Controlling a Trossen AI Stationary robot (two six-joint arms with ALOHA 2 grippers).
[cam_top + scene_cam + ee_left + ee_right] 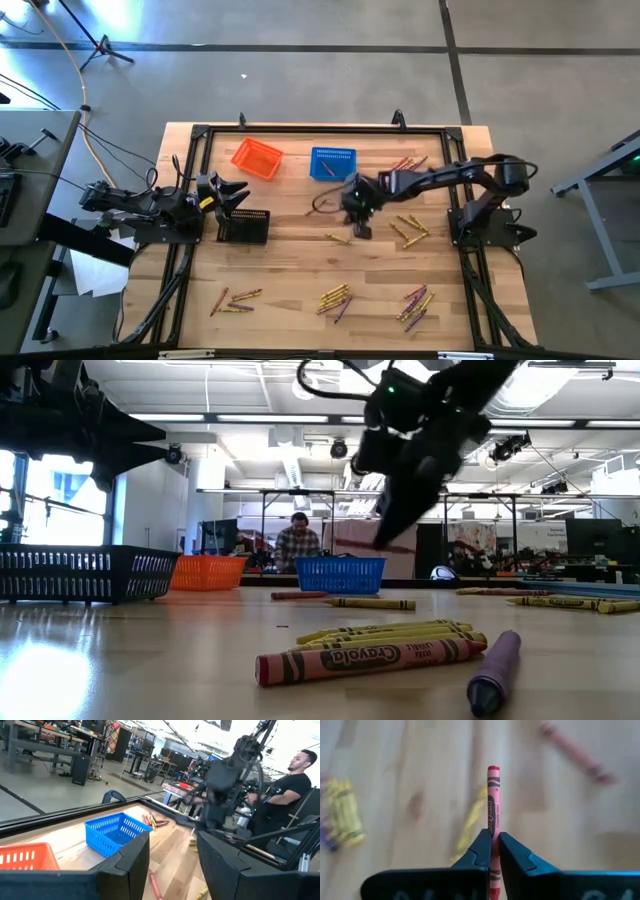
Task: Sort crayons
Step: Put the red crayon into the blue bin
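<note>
We have a red crayon [493,805] pinched tight between the two fingers of our right gripper [493,851]. The crayon sticks out past the fingertips, and the gripper hangs above the middle of the table [300,270], near the blue basket [332,163]. So we are in the carry step: one crayon is picked up and not yet dropped off.

Next, we think we need to bring it over a basket and let go. Which basket takes red we cannot tell. The orange basket [256,158] and the black basket [244,226] are further left.

Our left gripper [172,865] waits by the black basket, fingers apart, holding nothing.

Many more crayons [335,297] lie on the table.
</note>
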